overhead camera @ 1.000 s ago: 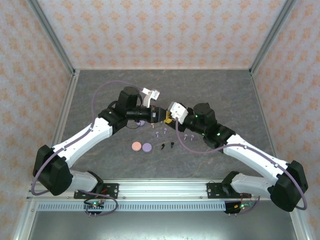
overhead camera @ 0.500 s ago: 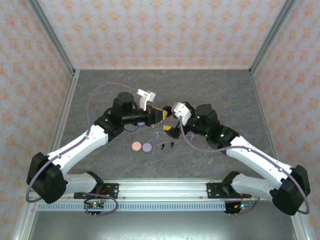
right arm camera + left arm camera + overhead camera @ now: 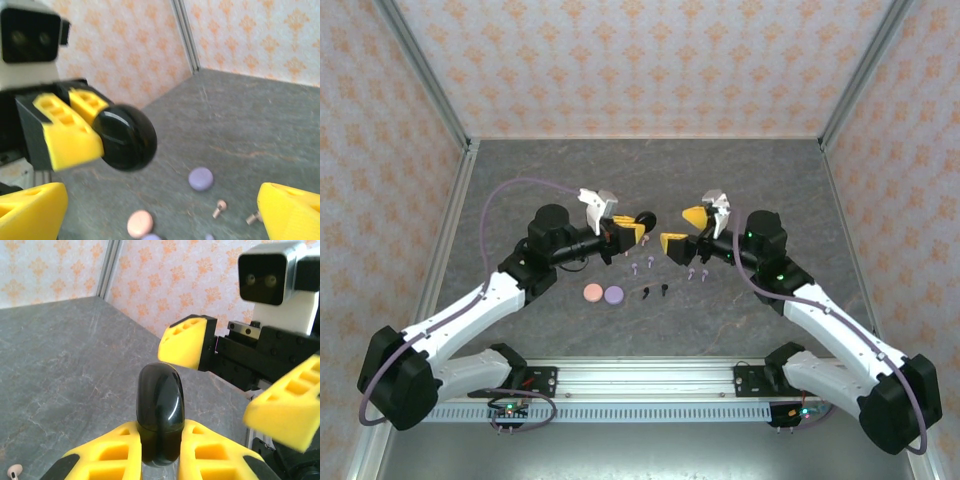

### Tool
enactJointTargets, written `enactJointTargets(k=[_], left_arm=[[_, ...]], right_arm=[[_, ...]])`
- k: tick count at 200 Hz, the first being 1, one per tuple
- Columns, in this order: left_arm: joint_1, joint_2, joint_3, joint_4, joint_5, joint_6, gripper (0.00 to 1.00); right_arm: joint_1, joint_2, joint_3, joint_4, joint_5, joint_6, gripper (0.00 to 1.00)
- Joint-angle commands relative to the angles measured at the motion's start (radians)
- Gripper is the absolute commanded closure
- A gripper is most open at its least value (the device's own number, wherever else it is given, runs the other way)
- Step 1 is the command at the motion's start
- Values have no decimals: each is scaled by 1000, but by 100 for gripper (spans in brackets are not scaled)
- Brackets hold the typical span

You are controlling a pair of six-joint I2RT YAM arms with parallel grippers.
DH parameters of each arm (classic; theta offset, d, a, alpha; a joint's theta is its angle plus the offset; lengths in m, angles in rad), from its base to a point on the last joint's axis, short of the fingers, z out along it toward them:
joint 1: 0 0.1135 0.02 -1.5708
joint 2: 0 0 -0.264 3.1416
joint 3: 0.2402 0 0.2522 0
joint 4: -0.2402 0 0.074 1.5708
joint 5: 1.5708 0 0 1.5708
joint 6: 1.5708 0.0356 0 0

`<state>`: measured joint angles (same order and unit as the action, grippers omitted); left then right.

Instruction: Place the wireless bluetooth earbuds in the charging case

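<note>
1. Two tools of mine face each other above mid-bench. My left tool (image 3: 630, 231) is clamped tight on the lower end of the black charging case (image 3: 160, 405).
2. My right tool (image 3: 683, 229) gapes wide and holds nothing, at 3 o'clock of that case and apart from it.
3. The earbuds lie loose on the bench (image 3: 760, 180) at 6 o'clock of both tools: purple earbuds (image 3: 650, 262), then black earbuds (image 3: 647, 293) nearer me.
4. A pink disc (image 3: 591, 293) touches a purple disc (image 3: 613, 295), at 9 o'clock of the black pair.
</note>
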<state>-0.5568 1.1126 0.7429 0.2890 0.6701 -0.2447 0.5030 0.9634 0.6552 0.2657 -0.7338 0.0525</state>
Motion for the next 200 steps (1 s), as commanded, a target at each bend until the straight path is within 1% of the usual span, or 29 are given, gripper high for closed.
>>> enactJointTargets(k=[1, 37, 57, 74, 100, 189, 200], left_arm=[[-15, -24, -13, 45, -20, 68, 96], [-15, -22, -7, 34, -15, 74, 95], [-15, -22, -3, 26, -20, 71, 99], [-15, -20, 1, 24, -21, 71, 100], [-15, -16, 3, 23, -17, 70, 100], [-19, -5, 12, 36, -11, 68, 100], [-20, -4, 15, 38, -9, 69, 100]], right_arm=[[-3, 11, 19, 141, -25, 98, 4], [-3, 78, 62, 126, -20, 106, 11], [-3, 112, 86, 122, -11, 113, 13], [-3, 128, 102, 120, -1, 115, 13], [-2, 158, 129, 96, 7, 109, 16], [-1, 216, 172, 79, 16, 113, 17], [-2, 243, 178, 78, 20, 119, 17]])
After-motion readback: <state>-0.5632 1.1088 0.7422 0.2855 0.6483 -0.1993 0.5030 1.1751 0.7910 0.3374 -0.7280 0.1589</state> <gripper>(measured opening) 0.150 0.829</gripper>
